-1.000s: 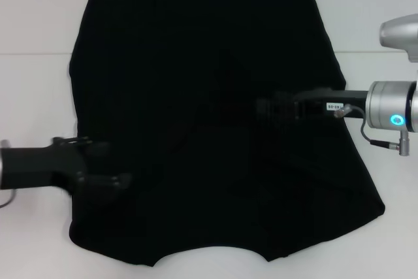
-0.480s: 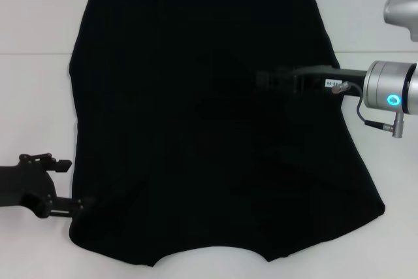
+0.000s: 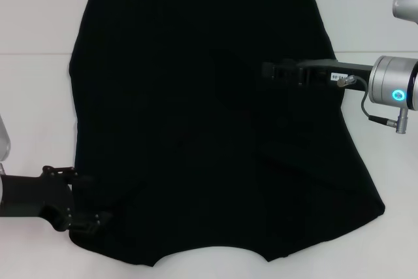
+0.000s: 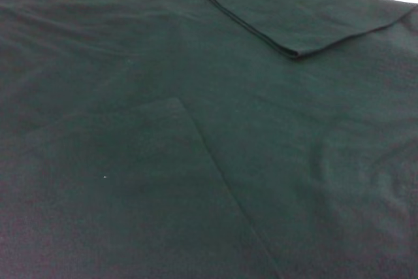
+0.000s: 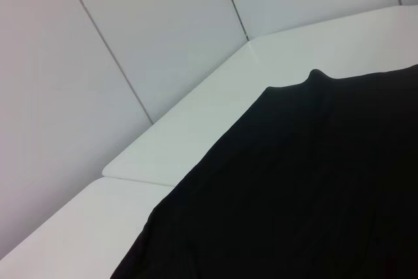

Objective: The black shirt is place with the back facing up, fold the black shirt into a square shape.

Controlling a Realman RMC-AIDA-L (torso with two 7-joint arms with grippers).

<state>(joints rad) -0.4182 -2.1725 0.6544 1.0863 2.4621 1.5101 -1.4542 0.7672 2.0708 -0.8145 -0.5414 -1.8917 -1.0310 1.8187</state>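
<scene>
In the head view the left gripper sits low at the near left corner of the black shirt, its black body reaching in from the left edge of the white table. Its fingertips lie right at the shirt's left hem, dark against dark, so whether they are parted or closed, or have any cloth between them, cannot be told. The left wrist view shows only shirt fabric close up, lying flat with a diagonal fold line and a folded-over flap with a stitched hem.

The black shirt is spread flat across the middle of the table, covering most of it, with the curved neckline at the near edge and the straight hem at the far side.

To the right, the right gripper hangs over the shirt's right half, its arm coming in from the right edge. Its fingers merge with the black cloth beneath, so their opening cannot be made out either. The right wrist view shows the shirt's far edge lying on the table beside a panelled wall
</scene>
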